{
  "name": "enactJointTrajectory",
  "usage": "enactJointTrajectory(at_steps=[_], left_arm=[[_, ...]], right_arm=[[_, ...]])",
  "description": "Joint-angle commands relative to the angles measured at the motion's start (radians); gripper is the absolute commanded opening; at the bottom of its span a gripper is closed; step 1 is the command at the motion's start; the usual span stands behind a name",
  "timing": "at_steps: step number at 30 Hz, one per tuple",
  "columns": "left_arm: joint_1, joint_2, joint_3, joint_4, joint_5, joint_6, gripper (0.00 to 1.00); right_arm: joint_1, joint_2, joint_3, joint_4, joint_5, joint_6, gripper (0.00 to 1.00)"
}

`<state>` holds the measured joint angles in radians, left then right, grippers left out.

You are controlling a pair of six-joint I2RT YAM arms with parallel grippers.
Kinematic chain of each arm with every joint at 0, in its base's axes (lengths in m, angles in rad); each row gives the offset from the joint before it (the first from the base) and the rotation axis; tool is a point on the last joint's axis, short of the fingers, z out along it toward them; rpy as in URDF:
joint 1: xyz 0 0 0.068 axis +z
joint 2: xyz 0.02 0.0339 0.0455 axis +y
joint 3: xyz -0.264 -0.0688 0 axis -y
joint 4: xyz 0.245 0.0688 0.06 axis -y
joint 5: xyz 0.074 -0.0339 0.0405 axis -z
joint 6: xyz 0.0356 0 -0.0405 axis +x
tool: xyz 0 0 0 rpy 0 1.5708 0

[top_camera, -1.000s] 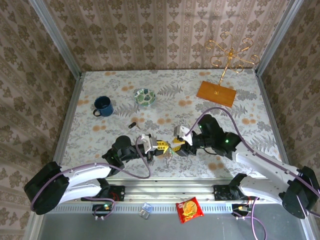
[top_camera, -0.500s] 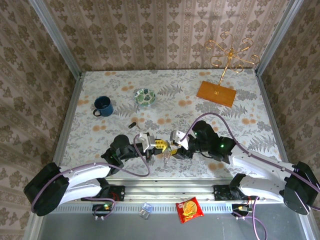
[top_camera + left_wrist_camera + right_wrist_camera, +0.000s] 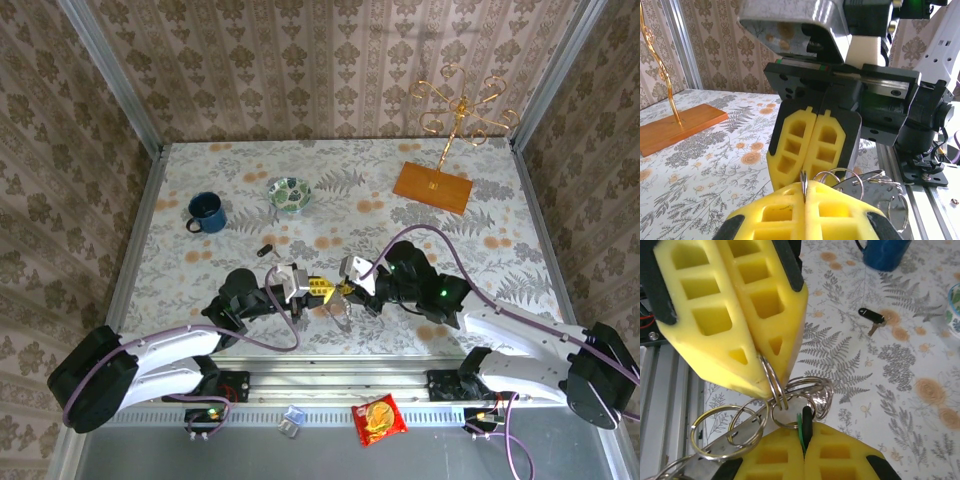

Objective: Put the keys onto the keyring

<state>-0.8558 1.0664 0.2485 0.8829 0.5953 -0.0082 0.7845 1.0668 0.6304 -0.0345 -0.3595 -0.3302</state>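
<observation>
The keyring [image 3: 777, 390] is a bunch of thin metal rings on a flat grey band [image 3: 715, 440], hanging between both grippers well above the table near its front edge. My left gripper [image 3: 805, 187] is shut on one ring [image 3: 803, 180], held edge-on between its yellow pads. My right gripper [image 3: 803, 432] is shut on the green-headed key [image 3: 800, 427], whose tip sits inside a ring. From above, the left gripper [image 3: 322, 291] and right gripper [image 3: 347, 289] nearly touch. The black key [image 3: 871, 317] lies loose on the table [image 3: 265, 250], behind the left arm.
A blue mug [image 3: 205, 212] and a green-patterned bowl [image 3: 289, 193] stand at the back left. A gold wire stand on an orange base [image 3: 433, 185] is at the back right. A metal rail [image 3: 330, 380] runs along the front edge; a red snack packet [image 3: 378, 418] lies beyond it.
My right gripper has shifted left towards the left gripper, closing the gap between them. The ring bunch stays pinched and hangs below the two grippers.
</observation>
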Motion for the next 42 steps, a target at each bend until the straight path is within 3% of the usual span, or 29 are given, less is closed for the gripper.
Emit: enactJointTrajectory(at_steps=[1, 15, 19, 22, 26, 30, 35, 42], left_arm=[[0.005, -0.034, 0.006, 0.009, 0.014, 0.003, 0.0], [0.004, -0.066, 0.05, -0.192, -0.007, 0.089, 0.0], [0.005, -0.081, 0.042, -0.187, -0.029, 0.1, 0.31], [0.005, -0.112, 0.026, -0.172, -0.084, 0.11, 0.45], [0.005, -0.195, -0.007, -0.157, -0.272, 0.112, 0.55], [0.008, -0.309, -0.006, -0.248, -0.543, 0.081, 0.64], [0.02, -0.414, -0.017, -0.321, -0.761, 0.065, 0.67], [0.067, -0.514, -0.002, -0.466, -1.02, -0.039, 0.68]], right_arm=[[0.002, -0.046, 0.022, -0.037, 0.046, -0.036, 0.0], [0.001, -0.078, 0.115, -0.156, 0.043, -0.085, 0.0], [0.003, -0.073, 0.127, -0.188, 0.067, -0.096, 0.0], [0.002, -0.072, 0.136, -0.22, 0.094, -0.109, 0.0], [0.002, -0.07, 0.153, -0.268, 0.125, -0.127, 0.0], [0.002, -0.061, 0.171, -0.278, 0.118, -0.132, 0.0], [0.013, -0.024, 0.217, -0.257, 0.062, -0.114, 0.0], [0.102, 0.099, 0.301, -0.088, -0.024, -0.026, 0.0]])
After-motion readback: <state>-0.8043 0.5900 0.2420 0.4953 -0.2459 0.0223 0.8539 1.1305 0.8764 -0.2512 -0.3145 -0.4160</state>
